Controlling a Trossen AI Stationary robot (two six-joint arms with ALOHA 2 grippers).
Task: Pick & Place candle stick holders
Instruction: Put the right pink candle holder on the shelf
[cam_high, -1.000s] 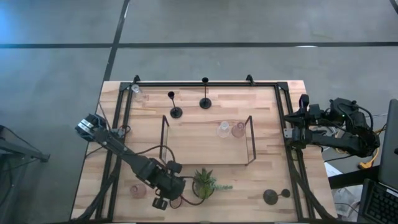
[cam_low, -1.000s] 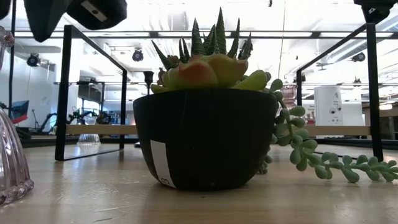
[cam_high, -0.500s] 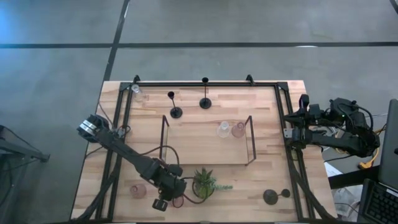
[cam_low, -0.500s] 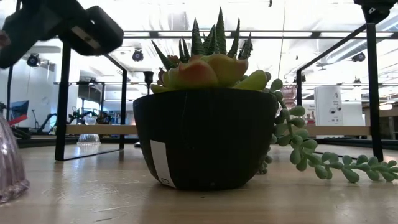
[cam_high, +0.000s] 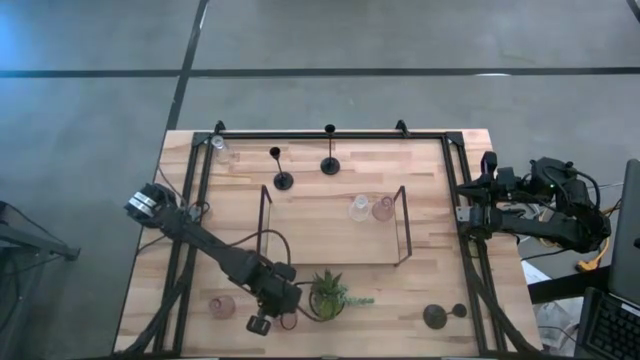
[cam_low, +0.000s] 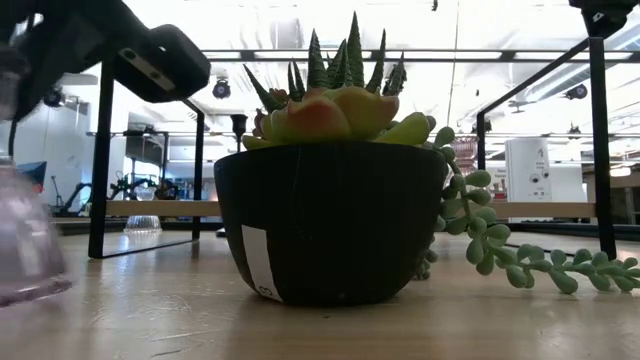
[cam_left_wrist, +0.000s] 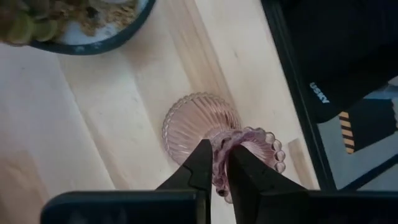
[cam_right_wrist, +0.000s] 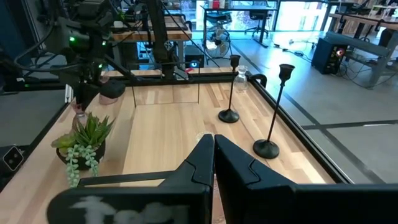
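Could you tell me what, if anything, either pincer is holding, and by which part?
The left pincer pinches a pink glass candle holder by its beaded rim. The right pincer holds nothing.

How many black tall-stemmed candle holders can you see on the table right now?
3: two upright by the far edge, one left of the other, and a third near the front right corner, also upright.

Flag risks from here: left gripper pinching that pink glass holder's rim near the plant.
1. The left gripper grips only the beaded rim of the pink glass holder; it may slip or tip when lifted.
2. The potted plant sits close beside it; a swing could knock it.
3. It stands near the table edge.
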